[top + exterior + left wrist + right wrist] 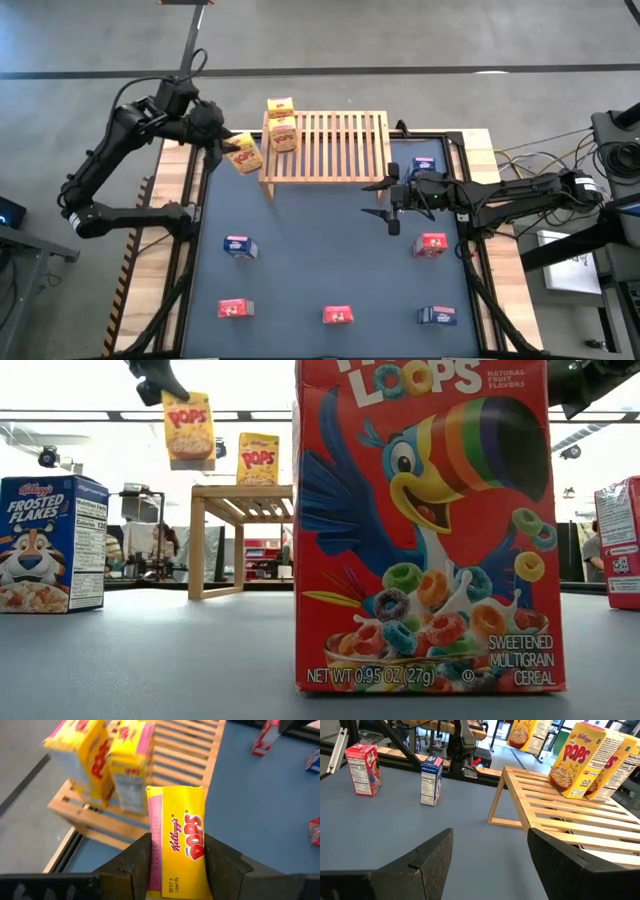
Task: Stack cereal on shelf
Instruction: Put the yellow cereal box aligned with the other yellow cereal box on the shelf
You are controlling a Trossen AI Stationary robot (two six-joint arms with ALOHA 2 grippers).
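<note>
The left gripper (175, 870) has its jaws clamped on a yellow cereal box (245, 156) beside the shelf's (335, 150) left end, where two more yellow boxes (282, 125) stand. The right gripper (392, 200) hangs open-jawed, empty, near the shelf's right end over the worktop (320, 250).

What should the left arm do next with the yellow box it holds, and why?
Probably carry it sideways over the wooden rack and lower it beside the two yellow boxes already standing there. The left gripper is shut on the third yellow box, which hangs just off the rack's edge, above the table. The right gripper waits open, holding nothing.
</note>
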